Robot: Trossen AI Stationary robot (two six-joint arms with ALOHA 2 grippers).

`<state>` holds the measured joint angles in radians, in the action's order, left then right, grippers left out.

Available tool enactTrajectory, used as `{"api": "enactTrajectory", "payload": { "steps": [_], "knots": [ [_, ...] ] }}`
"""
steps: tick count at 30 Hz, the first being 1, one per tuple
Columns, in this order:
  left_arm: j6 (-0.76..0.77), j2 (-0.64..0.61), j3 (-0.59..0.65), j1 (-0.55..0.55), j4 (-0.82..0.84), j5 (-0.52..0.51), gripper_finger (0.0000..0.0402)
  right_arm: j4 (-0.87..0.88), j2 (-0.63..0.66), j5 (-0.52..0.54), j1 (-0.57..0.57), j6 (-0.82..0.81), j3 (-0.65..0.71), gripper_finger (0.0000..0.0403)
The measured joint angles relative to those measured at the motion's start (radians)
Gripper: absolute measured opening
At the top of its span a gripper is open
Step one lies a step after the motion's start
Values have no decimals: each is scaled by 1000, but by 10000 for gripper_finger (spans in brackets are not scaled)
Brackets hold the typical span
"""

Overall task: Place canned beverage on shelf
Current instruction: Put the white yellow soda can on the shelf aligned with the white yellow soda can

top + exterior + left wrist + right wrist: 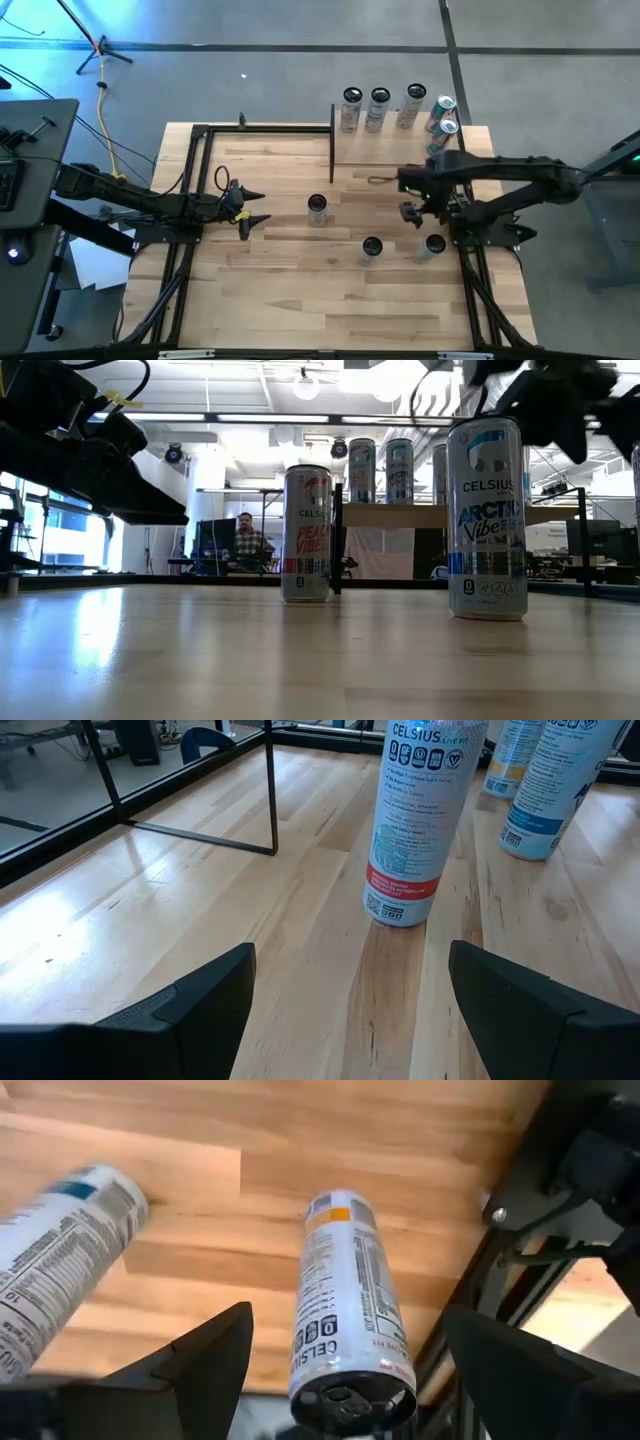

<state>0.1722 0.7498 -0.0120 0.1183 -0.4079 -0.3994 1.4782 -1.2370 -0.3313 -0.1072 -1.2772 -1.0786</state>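
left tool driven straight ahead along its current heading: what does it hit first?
Most likely the red-banded can, standing upright on the tabletop roughly centred ahead of the open left tool. In the high view the left tool points at that can with bare wood between.

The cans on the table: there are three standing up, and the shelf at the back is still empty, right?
Not quite. Three cans do stand on the table, but the shelf is not empty: the high view shows five cans lined up along it. The low view also shows cans on it.
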Motion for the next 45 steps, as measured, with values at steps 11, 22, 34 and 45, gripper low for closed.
{"api": "enactTrajectory", "payload": {
  "steps": [11,22,34,45],
  "knots": [
    [0,0,0,0,0,0,305,-59,34,122,345,-410,1,315],
    [0,0,0,0,0,0,305,-85,-1,157,519,-635,1,315],
    [0,0,0,0,0,0,305,-76,-76,196,560,-628,2,314],
    [0,0,0,0,0,0,305,-74,-104,223,560,-580,1,242]
  ]
}}
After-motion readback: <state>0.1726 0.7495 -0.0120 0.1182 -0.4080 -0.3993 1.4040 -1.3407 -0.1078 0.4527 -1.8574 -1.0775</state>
